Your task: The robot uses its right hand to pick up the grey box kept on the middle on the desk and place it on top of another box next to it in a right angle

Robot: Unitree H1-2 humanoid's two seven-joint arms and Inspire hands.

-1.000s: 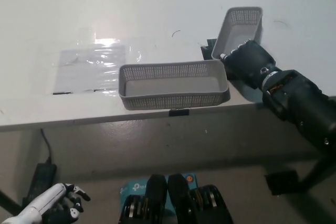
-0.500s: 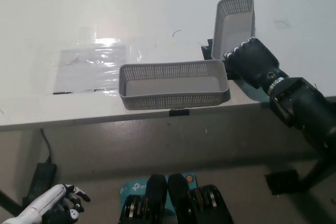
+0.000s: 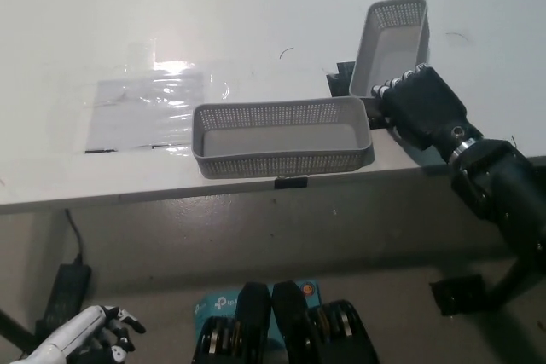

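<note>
Fingers [image 3: 394, 83] of the black right hand [image 3: 420, 108] are curled over the near end of a grey mesh basket [image 3: 394, 40], which they hold tipped up, its far end raised and its open side facing the camera. That basket is still low over the right part of the white worktop [image 3: 256, 6], just behind and to the right of the second grey basket [image 3: 281, 135], which sits flat near the front edge with its long side running left to right. A flat patch of black tape lies on the worktop beside the held basket's lower end. A clear plastic sheet [image 3: 149, 108] lies to the left.

By my reading the pick-up is still under way; the placing has not begun. The next move calls for lifting the held basket higher; after that comes bringing it leftward over the flat one, levelling it, and turning it so its long side crosses the other's, then lowering until it rests on the rims before letting go.

The white left hand [image 3: 85, 343] rests low at the lower left, below the worktop, its fingers apart and holding nothing.
</note>
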